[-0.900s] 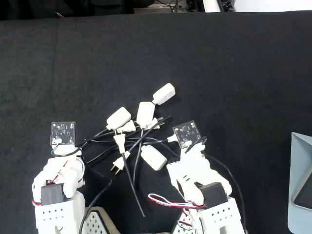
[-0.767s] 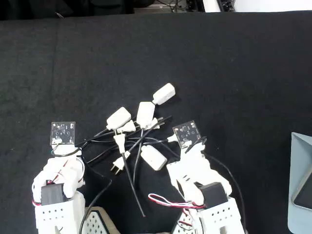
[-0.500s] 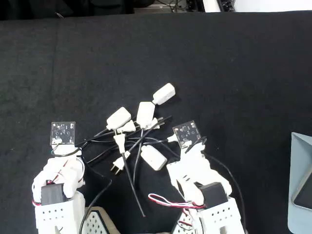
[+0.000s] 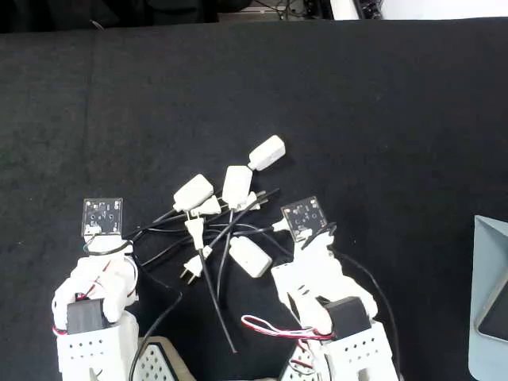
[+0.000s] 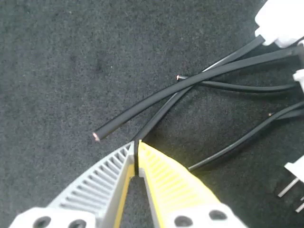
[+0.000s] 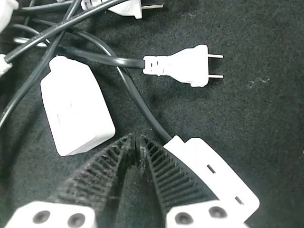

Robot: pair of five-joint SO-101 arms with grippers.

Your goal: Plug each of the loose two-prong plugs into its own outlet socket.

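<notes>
Five white outlet sockets (image 4: pixel 236 184) and their loose two-prong plugs (image 4: pixel 194 230) lie in a tangle of black cables (image 4: pixel 214 278) on the black table (image 4: pixel 381 119), between and just ahead of the two arms.

In the right wrist view one plug (image 6: pixel 185 64) lies flat with both prongs bare, near a plain-faced socket block (image 6: pixel 76 104) and a slotted socket (image 6: pixel 213 173). The slotted socket's cable runs off just beside the right gripper (image 6: pixel 137 141), whose black fingers are pressed together and grasp nothing. The left gripper (image 5: pixel 136 145) sits low over the cloth with its grey and yellow fingers clenched. A cable (image 5: pixel 190 85) runs up to their tips, and it cannot be told whether it is pinched. A grey bin (image 4: pixel 488 302) stands at the high view's right edge.
</notes>
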